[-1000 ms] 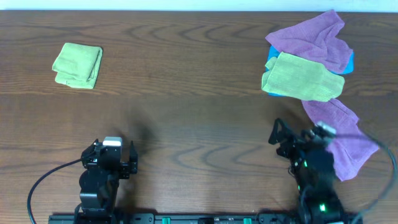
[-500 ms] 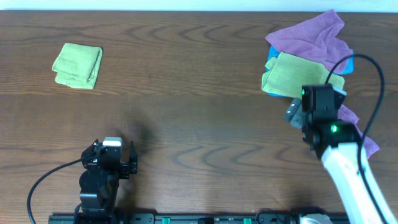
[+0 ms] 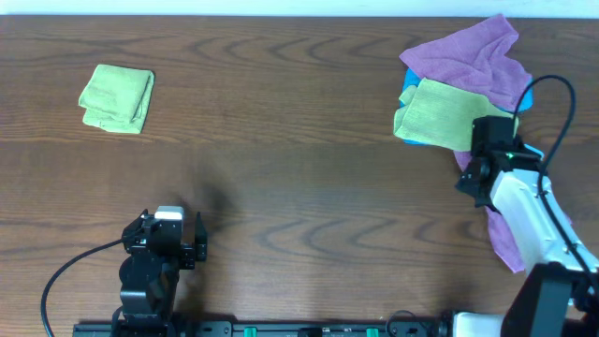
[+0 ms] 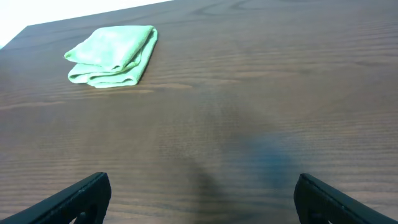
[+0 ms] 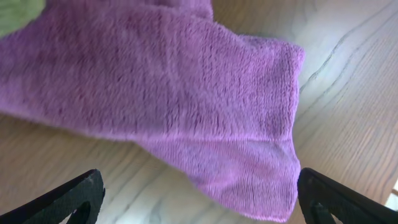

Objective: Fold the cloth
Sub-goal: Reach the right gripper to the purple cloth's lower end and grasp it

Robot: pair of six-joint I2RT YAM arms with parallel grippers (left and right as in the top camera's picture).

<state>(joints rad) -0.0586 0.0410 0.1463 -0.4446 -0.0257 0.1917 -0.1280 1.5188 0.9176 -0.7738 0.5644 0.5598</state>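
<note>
Overhead, the right arm covered most of the cloth [image 3: 506, 245]. Only a violet strip showed on the near side of the flat yellow-green cloth [image 3: 454, 114], plus a sliver at that cloth's near edge. The right gripper [image 3: 473, 180] hung just beside the same edge, over the violet towel. From this height I could not tell how its jaws stood or whether they touched the fabric. A rumpled mauve cloth [image 3: 468, 51] lay on the far side of the yellow-green cloth, overlapping it. Something blue [image 3: 409, 82] peeked out beneath both and was mostly hidden. A folded green cloth [image 3: 117, 98] lay well apart to the left of the yellow-green one, across the wooden table [image 3: 299, 168]. The left gripper [image 3: 168, 245] sat far off to its near right.

In the left wrist view, the left gripper [image 4: 202, 190] showed only its two fingertips, cut off at the bottom corners. They were spread wide over bare wood and held nothing. The folded green cloth [image 4: 112, 55] lay ahead.

In the right wrist view, the right gripper [image 5: 199, 186] was likewise spread wide and empty. The cloth [image 5: 174, 93] filled the frame beyond its tips, with one corner lying flat on the wood. A blurred scrap of the yellow-green cloth [image 5: 15, 12] touched its upper left.
</note>
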